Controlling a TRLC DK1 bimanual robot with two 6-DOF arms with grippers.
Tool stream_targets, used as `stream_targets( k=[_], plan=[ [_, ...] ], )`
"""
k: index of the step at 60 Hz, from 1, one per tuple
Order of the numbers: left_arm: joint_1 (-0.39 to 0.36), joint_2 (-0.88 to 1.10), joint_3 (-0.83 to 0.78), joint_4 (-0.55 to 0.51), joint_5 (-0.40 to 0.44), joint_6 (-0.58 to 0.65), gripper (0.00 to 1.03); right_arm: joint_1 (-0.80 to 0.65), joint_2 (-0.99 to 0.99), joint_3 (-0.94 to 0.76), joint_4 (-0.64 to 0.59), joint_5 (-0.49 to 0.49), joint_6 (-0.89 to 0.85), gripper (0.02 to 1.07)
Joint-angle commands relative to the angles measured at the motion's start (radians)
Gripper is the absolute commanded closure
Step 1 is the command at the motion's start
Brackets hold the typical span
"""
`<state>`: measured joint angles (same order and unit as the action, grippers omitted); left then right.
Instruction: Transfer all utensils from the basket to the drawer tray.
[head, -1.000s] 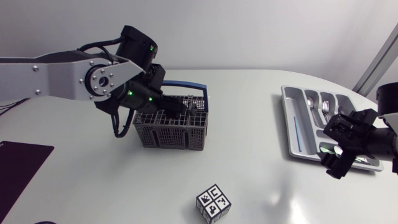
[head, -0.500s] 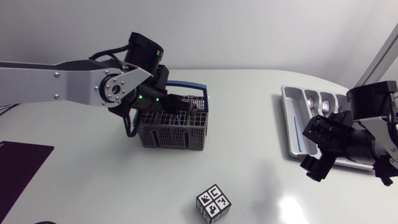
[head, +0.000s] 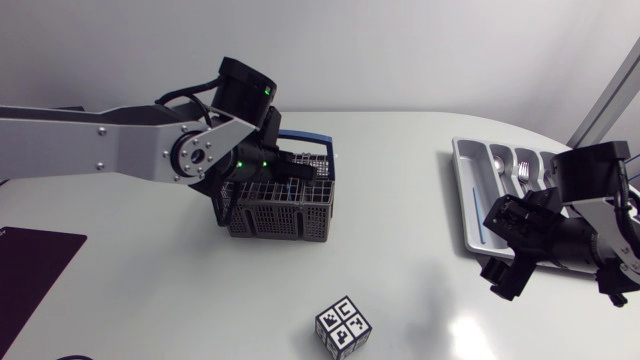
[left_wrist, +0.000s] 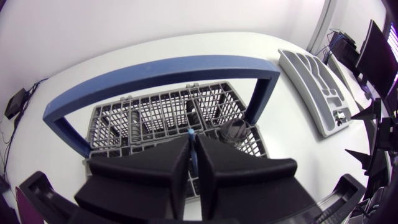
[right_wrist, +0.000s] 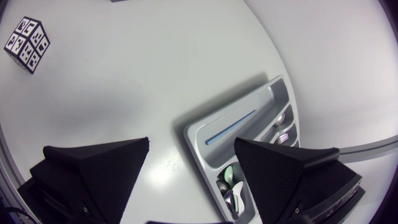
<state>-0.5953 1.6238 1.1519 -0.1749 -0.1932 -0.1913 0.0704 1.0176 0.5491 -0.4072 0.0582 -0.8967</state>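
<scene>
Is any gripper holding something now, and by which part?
The left gripper pinches a thin blue utensil in the basket, near its upper end; the rest is hidden. The right gripper is open and empty.

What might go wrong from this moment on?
1. The left gripper pinches only the thin end of the blue utensil; it may slip or swing when lifted.
2. The basket handle arches ahead of it; a lift could snag it and drag the basket.
3. The right gripper, open near the tray, may crowd the drop-off.
</scene>
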Motion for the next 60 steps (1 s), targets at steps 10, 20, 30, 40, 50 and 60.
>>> stream_targets(
  k=[10, 20, 30, 40, 50, 60],
  plan=[
    [-0.004, -0.087, -0.100, 0.045, -0.054, 0.000, 0.99, 0.022, -0.014, -0.031, 0.005, 0.012, 0.022, 0.08],
    [-0.023, -0.160, -0.123, 0.057, -0.078, 0.024, 0.99, 0.048, -0.040, -0.021, -0.013, 0.020, 0.038, 0.08],
    [-0.060, -0.240, -0.149, 0.074, -0.109, 0.038, 0.99, 0.086, -0.062, -0.008, -0.039, 0.035, 0.065, 0.08],
    [-0.101, -0.331, -0.164, 0.092, -0.164, 0.066, 0.99, 0.118, -0.094, 0.022, -0.078, 0.038, 0.094, 0.08],
    [-0.118, -0.430, -0.150, 0.080, -0.186, 0.076, 0.99, 0.172, -0.129, 0.078, -0.137, 0.038, 0.150, 0.08],
    [-0.136, -0.495, -0.121, 0.003, -0.167, 0.056, 0.99, 0.299, -0.152, 0.184, -0.228, 0.020, 0.265, 0.08]
  ],
)
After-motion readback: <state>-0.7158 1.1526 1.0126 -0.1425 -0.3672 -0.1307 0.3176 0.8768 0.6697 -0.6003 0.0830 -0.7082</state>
